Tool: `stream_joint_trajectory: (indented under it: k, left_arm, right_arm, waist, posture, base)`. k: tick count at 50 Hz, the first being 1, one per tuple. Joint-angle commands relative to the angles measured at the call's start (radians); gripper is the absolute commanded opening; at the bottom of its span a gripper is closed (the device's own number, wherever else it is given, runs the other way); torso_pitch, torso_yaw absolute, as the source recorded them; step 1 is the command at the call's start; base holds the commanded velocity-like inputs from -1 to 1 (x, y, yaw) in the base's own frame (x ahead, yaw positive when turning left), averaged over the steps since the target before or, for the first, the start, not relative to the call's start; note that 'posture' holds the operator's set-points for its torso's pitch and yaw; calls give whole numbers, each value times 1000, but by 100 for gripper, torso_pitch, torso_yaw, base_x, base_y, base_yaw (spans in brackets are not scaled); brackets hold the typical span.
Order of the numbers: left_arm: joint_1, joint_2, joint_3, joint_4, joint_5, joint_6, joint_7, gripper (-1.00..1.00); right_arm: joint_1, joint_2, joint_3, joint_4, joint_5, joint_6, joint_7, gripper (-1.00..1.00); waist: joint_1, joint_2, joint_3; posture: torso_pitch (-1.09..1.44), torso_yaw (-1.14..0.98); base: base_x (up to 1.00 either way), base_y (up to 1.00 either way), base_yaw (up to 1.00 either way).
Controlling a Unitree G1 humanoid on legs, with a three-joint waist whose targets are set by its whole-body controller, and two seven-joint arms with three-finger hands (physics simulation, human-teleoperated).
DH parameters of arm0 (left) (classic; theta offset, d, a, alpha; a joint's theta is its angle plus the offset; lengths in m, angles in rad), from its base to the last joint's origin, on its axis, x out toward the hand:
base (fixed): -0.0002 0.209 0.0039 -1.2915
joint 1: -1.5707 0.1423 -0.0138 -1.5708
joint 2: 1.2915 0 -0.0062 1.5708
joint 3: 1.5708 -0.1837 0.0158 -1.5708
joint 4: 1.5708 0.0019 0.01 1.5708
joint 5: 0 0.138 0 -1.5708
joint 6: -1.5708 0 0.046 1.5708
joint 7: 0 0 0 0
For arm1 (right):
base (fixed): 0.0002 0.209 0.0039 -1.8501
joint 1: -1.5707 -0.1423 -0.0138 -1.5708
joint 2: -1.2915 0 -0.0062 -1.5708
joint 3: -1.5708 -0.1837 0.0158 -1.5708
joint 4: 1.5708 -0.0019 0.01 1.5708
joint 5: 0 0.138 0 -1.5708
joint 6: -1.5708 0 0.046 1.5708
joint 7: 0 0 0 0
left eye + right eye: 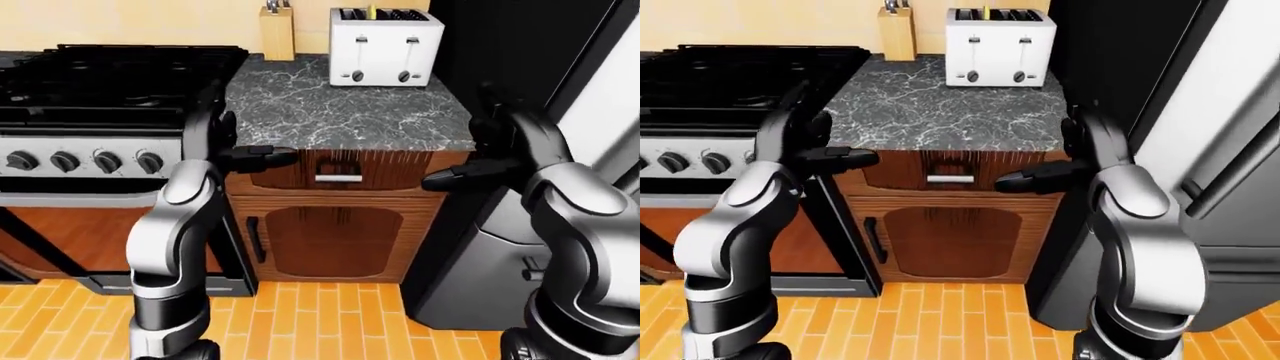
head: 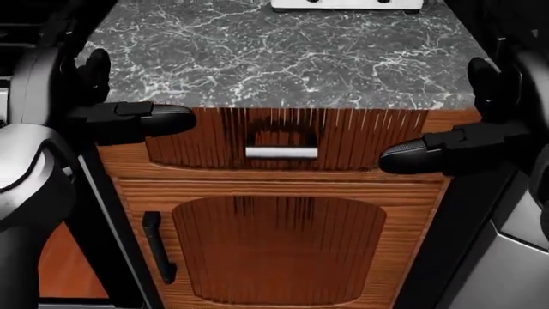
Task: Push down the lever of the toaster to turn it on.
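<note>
Toaster-lever work finds your left hand (image 1: 250, 156) and right hand (image 1: 470, 174) nearest you, both with fingers spread and holding nothing, level with the drawer (image 1: 338, 169). Beyond them lies the marble worktop (image 1: 330, 105). At its far edge stands the white toaster (image 1: 386, 46), levers (image 1: 361, 39) up, beside the knife block (image 1: 277, 31).

A dark marbled counter (image 1: 340, 105) tops a wooden cabinet (image 1: 335, 240) with a drawer (image 1: 338, 171) above a door (image 2: 275, 248). At the left of the eye views, touching the cabinet, stands a black stove (image 1: 100, 90) with a row of knobs (image 1: 85, 161). A dark fridge (image 1: 1180, 112) fills the right. The wall (image 1: 130, 22) is pale yellow, with a knife block (image 1: 277, 31) against it. The floor (image 1: 330, 319) is orange wood planks.
</note>
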Motion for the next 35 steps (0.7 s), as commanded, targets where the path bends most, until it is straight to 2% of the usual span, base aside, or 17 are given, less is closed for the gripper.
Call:
stream_joint_trajectory:
  k: [1,5,7,8,9,10,11,13,19,21,22,24,30,32,33,34,35]
  left_arm:
    - [-44,20,28,-41,6,-34,5,100]
    - [-58,29,39,-45,-7,-18,11,100]
    - [-63,34,46,-48,-17,-10,15,100]
    - [-67,36,47,-46,-19,-9,17,100]
    - [-75,39,49,-41,-24,-7,20,100]
    - [-78,41,50,-40,-27,-6,22,100]
    - [-81,44,52,-42,-31,-2,25,100]
    - [-84,49,57,-49,-42,5,29,100]
    - [-98,67,66,-33,-67,8,42,100]
    - [-94,70,63,-35,-69,6,43,100]
    - [-96,73,65,-35,-72,7,43,100]
    - [-97,75,66,-33,-75,8,45,100]
    - [-96,82,66,-14,-77,-4,44,100]
    - [-93,82,64,-12,-77,-7,44,100]
    - [-94,84,65,-10,-77,-7,43,100]
    - [-98,87,69,-8,-80,-4,43,100]
    - [-98,88,71,-9,-81,-4,45,100]
  right_arm:
    - [-46,-12,11,-30,-5,-29,3,100]
    - [-49,-6,4,-54,-6,-18,10,100]
    - [-47,-1,-3,-58,-6,-11,9,100]
    - [-47,0,-4,-60,-6,-10,8,100]
    - [-50,-2,-2,-59,-6,-7,8,100]
    - [-53,-3,-1,-56,-7,-6,7,100]
    - [-54,-1,1,-51,-6,-11,7,100]
    - [-54,2,2,-48,-6,-15,5,100]
    - [-66,0,6,-55,-5,2,6,100]
    - [-60,2,4,-58,-5,-3,7,100]
    - [-59,1,2,-60,-4,-1,8,100]
    - [-59,1,3,-61,-4,-1,7,100]
    - [-61,2,7,-55,-5,-4,6,100]
    - [-62,-1,13,-63,-6,1,8,100]
    - [-60,-1,12,-65,-7,0,8,100]
    - [-62,-1,11,-64,-7,0,10,100]
    - [-60,0,12,-66,-8,-1,11,100]
  waist:
    - [8,-3,-5]
    - [4,21,-1]
    - [-2,67,-11]
    - [-7,56,-8]
    - [-3,58,-41]
    - [6,55,-43]
    - [7,56,5]
    - [16,57,10]
    - [37,2,5]
    - [29,-76,-22]
    - [28,-24,10]
    - [25,-28,-9]
    - [1,30,-19]
    - [-4,66,-25]
    - [-4,105,-53]
    - [-9,102,-41]
    - [-8,123,0]
  posture:
    - [0,0]
    - [0,0]
    - [0,0]
    - [0,0]
    - [0,0]
    - [0,0]
    - [0,0]
    - [0,0]
    - [0,0]
    - [0,0]
    - [0,0]
    - [0,0]
    - [0,0]
    - [0,0]
    - [0,0]
    - [0,0]
    - [0,0]
  base:
    - [0,0,0]
    - [0,0,0]
    - [0,0,0]
    - [0,0,0]
    - [16,0,0]
    - [60,0,0]
    - [65,0,0]
    - [66,0,0]
    - [65,0,0]
    - [66,0,0]
    - [66,0,0]
    - [65,0,0]
    - [63,0,0]
    - [27,0,0]
    - [0,0,0]
    - [0,0,0]
    - [0,0,0]
